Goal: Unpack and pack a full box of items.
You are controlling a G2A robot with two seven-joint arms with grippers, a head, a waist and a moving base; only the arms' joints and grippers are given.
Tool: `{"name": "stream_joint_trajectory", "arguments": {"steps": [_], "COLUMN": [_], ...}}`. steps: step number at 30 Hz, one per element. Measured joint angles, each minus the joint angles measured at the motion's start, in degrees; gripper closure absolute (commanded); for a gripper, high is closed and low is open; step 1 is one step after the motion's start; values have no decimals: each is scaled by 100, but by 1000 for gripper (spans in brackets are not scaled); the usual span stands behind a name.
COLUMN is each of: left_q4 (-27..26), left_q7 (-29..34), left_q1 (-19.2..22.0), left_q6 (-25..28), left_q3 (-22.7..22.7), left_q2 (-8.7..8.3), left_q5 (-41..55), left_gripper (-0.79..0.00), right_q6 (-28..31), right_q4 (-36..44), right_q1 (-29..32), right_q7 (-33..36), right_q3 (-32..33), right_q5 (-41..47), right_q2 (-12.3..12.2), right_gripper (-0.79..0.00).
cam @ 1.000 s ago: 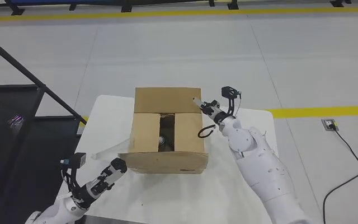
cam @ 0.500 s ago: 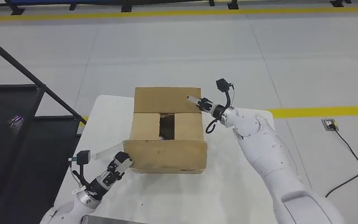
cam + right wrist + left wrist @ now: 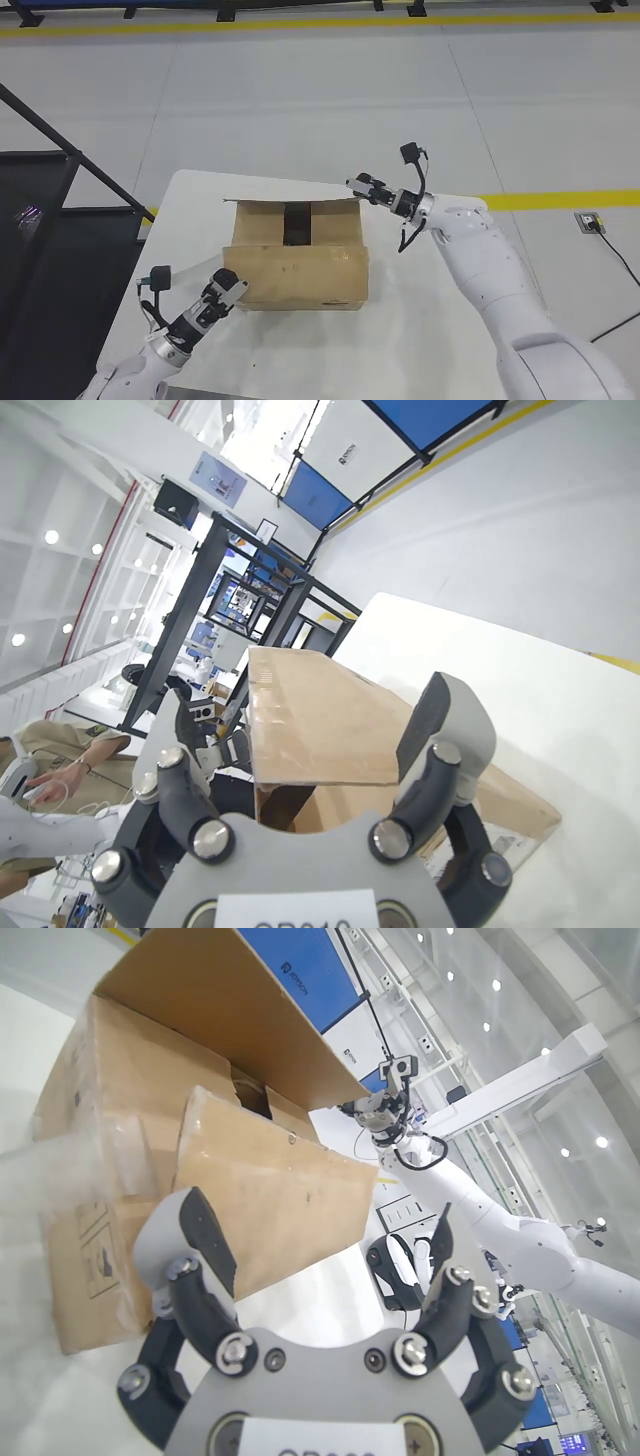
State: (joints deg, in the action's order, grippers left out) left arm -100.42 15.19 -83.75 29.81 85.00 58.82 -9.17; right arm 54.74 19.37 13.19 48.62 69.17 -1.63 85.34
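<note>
Cardboard box (image 3: 295, 270) sits in the middle of the top view, squarely on the white counter (image 3: 420, 330), with bare counter all round it. Its far flap (image 3: 290, 198) stands raised, so from above it shows as a thin brown edge across the upper side of the box. Under it, two inner flaps (image 3: 258, 224) lie folded down with a dark slot between them (what is inside I can't make out). The near flap (image 3: 300, 262) is turned inward over the near part of the inner flaps.

From the right of the frame, the right pincer (image 3: 354, 184) is up at the right-hand corner of that raised flap. Its fingers are spread wide, and the wrist view shows the flap's corner lying between them. One pad looks to be right against the cardboard edge, though I can't be sure it touches.

At lower left of the top view, the left pincer (image 3: 230, 286) is low, just beside the box's near left corner. Its fingers are well apart and grip nothing, and they face the front of the box and the in-turned near flap.
</note>
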Motion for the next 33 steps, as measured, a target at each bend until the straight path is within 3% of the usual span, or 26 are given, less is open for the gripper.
{"name": "stream_joint_trajectory", "arguments": {"steps": [2,9,19,24,30,33], "left_q4": [22,101,164,188,220,219], "left_q7": [-60,-239,-381,-519,-606,-696], "left_q1": [32,173,272,300,347,345], "left_q6": [-27,-230,-329,-465,-578,-609], "left_q3": [-36,-200,-308,-336,-374,-360], "left_q2": [13,67,122,153,187,203], "left_q5": [-78,-275,-435,-534,-588,-582], "left_gripper": [-785,-785,-785,-785,-785,-785], "right_q6": [-47,-1033,-2298,-2210,-2644,-2465], "right_q4": [141,720,1239,1631,1988,2200], "right_q1": [53,135,159,462,717,929], "right_q7": [183,1126,1956,2262,1863,1996], "right_q3": [-19,-139,-426,-421,-524,-520], "right_q5": [197,835,674,1093,822,1016], "right_q2": [-13,-98,-140,-147,-181,-197], "right_gripper": [-785,-785,-785,-785,-785,-785]}}
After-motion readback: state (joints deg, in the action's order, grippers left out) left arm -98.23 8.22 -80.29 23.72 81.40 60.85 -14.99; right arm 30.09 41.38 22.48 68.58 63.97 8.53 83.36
